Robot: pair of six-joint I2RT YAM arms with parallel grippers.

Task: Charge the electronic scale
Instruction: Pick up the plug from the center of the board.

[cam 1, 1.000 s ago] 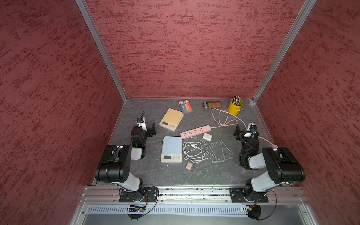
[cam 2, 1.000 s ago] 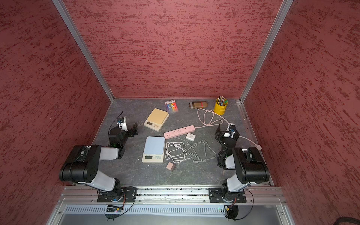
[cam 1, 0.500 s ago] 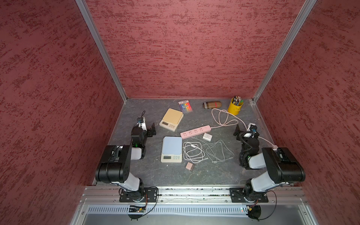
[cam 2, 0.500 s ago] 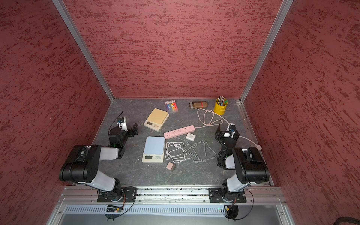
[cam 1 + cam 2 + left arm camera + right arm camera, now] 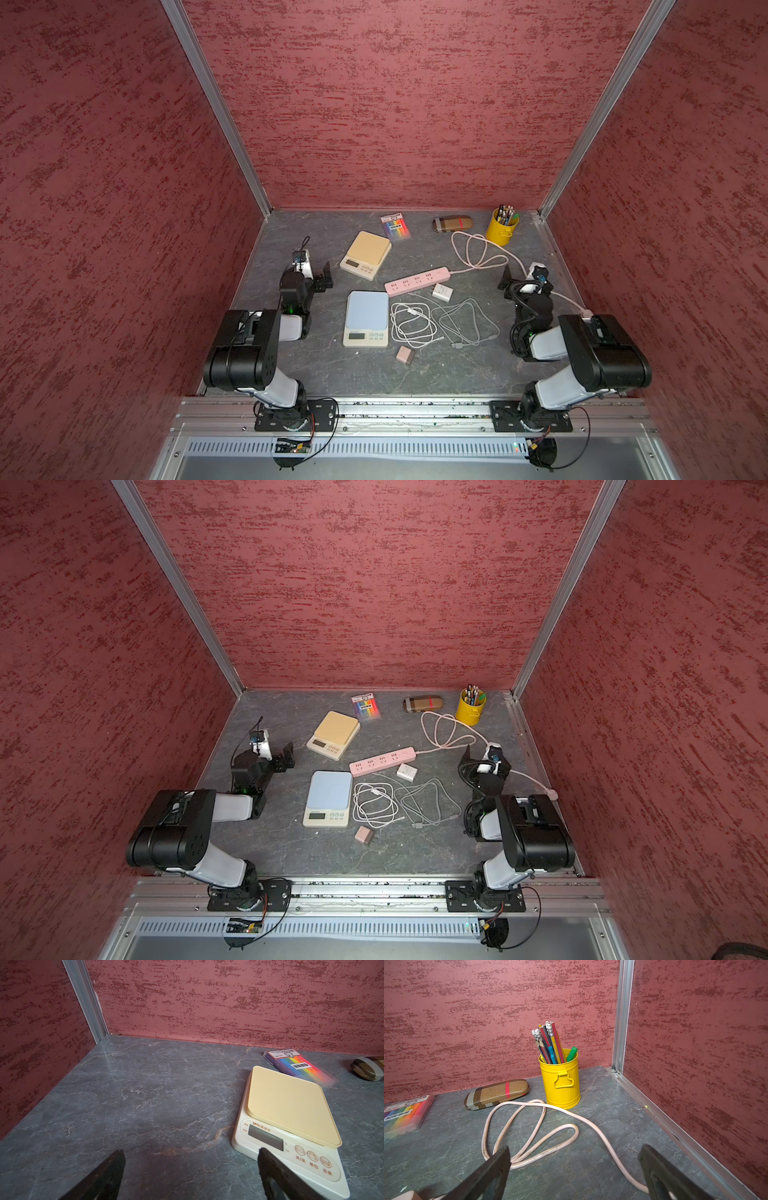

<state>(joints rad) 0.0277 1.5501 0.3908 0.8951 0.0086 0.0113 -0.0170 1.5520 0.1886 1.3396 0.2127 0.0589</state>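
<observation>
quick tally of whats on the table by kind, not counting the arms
electronic scales: 2, cream-topped scale, blue-topped scale
pink power strip: 1
coiled cables: 2, white cable, grey cable
plug adapters: 2, white adapter, pink adapter
rainbow highlighter pack: 1
plaid glasses case: 1
yellow pencil tin: 1
total: 10
</observation>
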